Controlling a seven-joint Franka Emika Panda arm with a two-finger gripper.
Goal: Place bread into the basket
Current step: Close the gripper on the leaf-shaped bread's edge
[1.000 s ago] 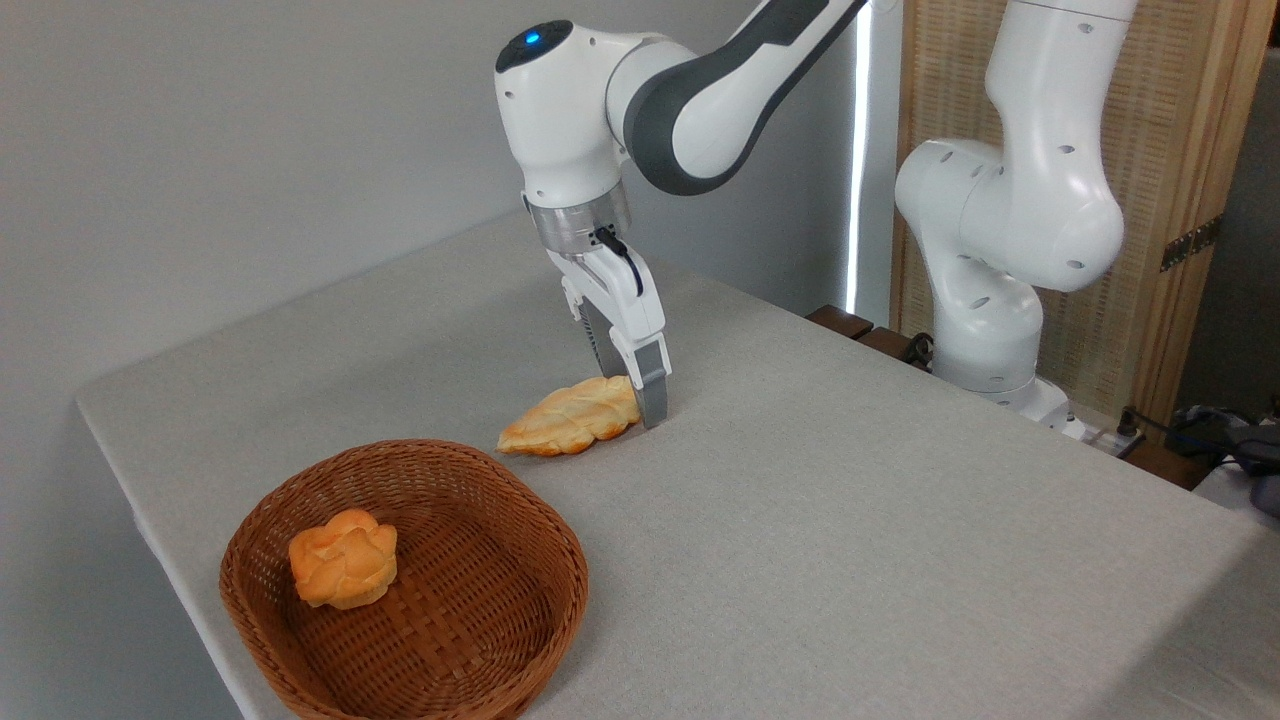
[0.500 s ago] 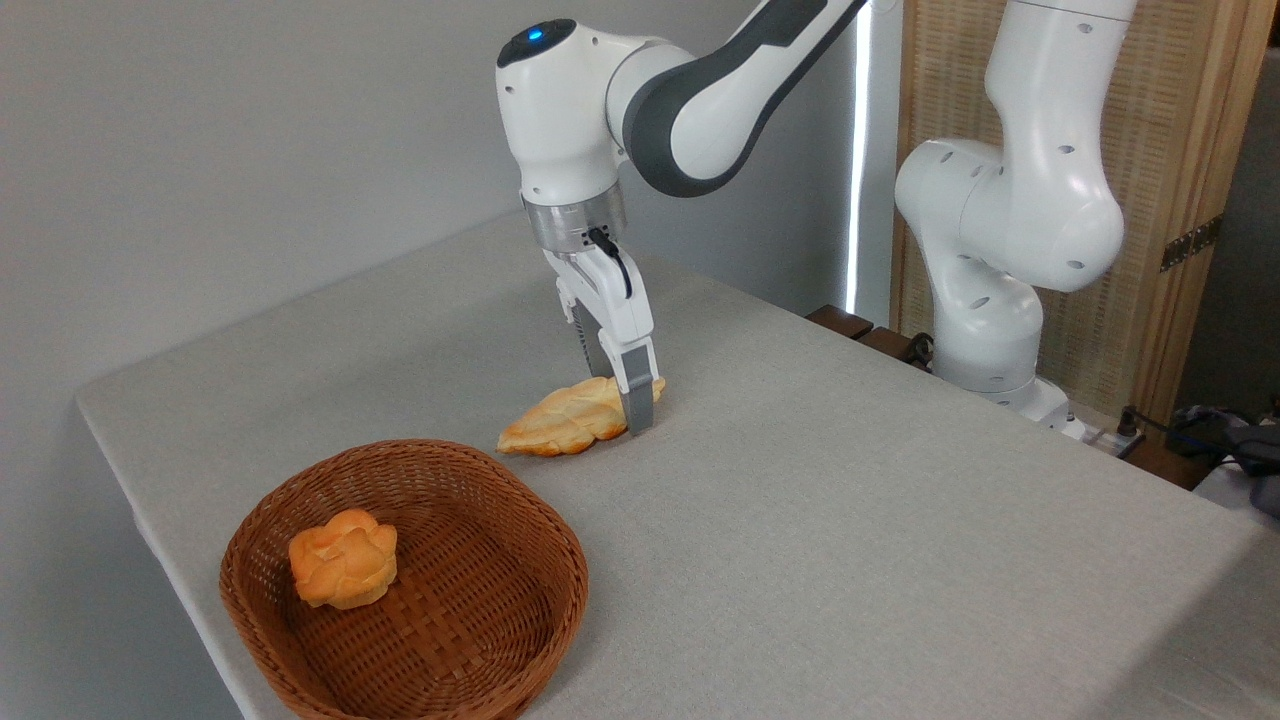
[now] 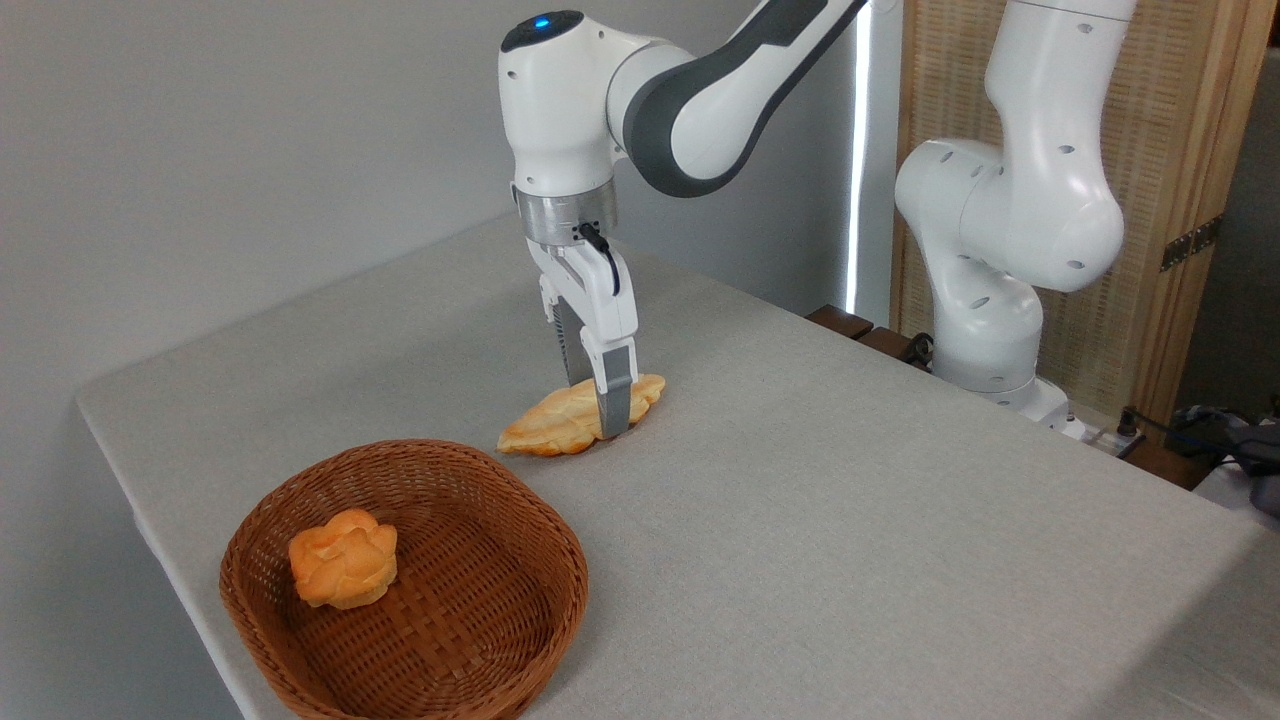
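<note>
We see a pale grey cloth-covered table [image 3: 800, 520] with little on it: near its front left corner sits the basket [image 3: 545, 600], a shallow brown wicker one with a thick braided rim, and inside it, toward its left side, rests a small round orange knotted bun [image 3: 343, 558]. Behind the table, at the right, stands the white base of the arm [image 3: 1000, 230] in front of a wooden-framed woven screen [image 3: 1180, 150], and a few dark cables and objects [image 3: 1230, 440] lie at the far right edge (too small for us to name). We can read no writing or label anywhere; a blue light glows on top of the wrist housing. The stretch of table between the loaf and the basket is bare. The bread [image 3: 560, 425] lies flat on the table just beyond the basket's far rim, apart from it, a long leaf-shaped braided loaf, pale golden with browner edges. The gripper [image 3: 600, 405] points straight down over the loaf's right half, its near finger [image 3: 616, 395] crossing in front of the crust and the other behind, straddling the loaf; whether they already press on it we cannot tell.
</note>
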